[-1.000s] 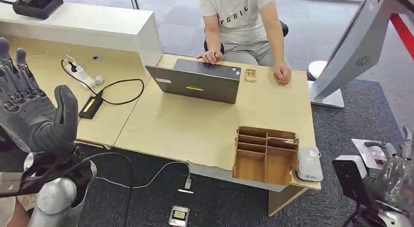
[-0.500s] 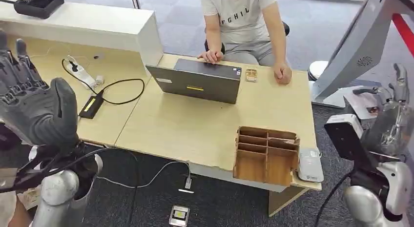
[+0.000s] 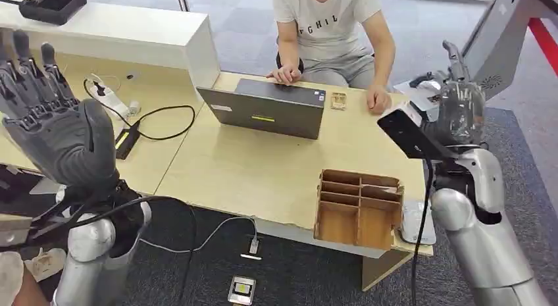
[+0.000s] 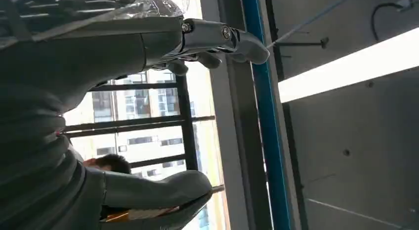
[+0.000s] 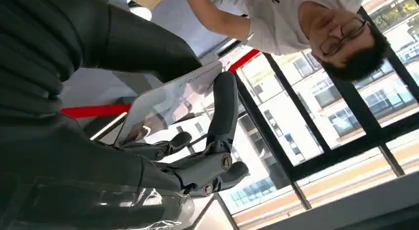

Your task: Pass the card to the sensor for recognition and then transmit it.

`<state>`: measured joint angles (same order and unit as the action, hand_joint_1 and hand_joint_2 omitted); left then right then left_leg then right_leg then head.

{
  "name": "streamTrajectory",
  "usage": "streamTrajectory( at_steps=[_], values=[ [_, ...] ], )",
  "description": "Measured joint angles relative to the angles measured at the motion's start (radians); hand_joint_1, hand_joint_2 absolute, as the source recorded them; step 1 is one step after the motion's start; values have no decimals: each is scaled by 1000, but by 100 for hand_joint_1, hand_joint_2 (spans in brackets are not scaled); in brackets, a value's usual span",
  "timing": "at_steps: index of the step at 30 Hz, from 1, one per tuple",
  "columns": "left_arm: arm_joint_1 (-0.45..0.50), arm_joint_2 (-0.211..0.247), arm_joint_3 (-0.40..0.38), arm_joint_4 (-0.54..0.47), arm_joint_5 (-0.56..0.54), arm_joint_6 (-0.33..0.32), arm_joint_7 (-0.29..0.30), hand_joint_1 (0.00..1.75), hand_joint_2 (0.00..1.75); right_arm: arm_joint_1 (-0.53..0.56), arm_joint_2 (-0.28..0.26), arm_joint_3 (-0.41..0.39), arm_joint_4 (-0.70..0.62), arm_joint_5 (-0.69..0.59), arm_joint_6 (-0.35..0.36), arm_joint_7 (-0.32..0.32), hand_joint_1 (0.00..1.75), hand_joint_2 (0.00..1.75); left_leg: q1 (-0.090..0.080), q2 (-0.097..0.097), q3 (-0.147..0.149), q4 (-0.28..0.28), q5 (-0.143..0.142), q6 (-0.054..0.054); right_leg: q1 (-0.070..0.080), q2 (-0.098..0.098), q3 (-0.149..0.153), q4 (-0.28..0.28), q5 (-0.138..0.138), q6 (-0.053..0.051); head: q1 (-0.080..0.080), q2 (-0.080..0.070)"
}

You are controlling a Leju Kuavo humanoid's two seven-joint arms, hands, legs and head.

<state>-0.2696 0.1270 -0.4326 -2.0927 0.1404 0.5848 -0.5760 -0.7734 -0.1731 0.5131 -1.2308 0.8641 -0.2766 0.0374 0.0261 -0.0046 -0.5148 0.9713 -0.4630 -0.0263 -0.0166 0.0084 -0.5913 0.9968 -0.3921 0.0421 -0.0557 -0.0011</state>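
Right hand (image 3: 454, 108) has risen with card (image 3: 421, 95); shirt (image 3: 322, 20) reads "FGHIL".

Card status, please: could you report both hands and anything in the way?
Right hand raised, holds card. Left hand raised, open. Person's hand rests nearby on desk.

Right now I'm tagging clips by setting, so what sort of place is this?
Most likely an office or reception area set up for a robot demo: a person sits at a wooden desk with a laptop, the floor is carpet tile, and large windows face other buildings.
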Motion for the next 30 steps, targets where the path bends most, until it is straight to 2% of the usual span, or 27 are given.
streamTrajectory(
  at_steps=[3,7,13,21,30],
  values=[
    [-15,-13,-2,23,19,-17,-14,0,175,-82,55,52,163,19,2,-8,175,175,0,0,0,0,0,0,0,0,0,0,0,0,0,0],
    [-34,-25,-4,45,34,-30,-19,0,175,-152,122,110,344,62,36,18,175,175,0,0,0,0,0,0,0,0,-1,0,0,0,0,0],
    [-47,-37,-4,64,48,-42,-35,0,175,-221,177,172,532,100,68,48,175,175,0,0,0,1,0,0,0,0,-1,0,0,0,0,0],
    [-46,-41,-3,79,51,-45,-43,0,175,-269,188,206,671,116,100,107,175,175,0,0,0,1,0,0,0,0,-2,0,1,1,0,0],
    [-46,-43,2,89,57,-45,-43,0,175,-273,186,226,746,126,112,119,175,175,0,0,0,1,0,0,0,0,-2,0,1,1,0,0]
  ],
)
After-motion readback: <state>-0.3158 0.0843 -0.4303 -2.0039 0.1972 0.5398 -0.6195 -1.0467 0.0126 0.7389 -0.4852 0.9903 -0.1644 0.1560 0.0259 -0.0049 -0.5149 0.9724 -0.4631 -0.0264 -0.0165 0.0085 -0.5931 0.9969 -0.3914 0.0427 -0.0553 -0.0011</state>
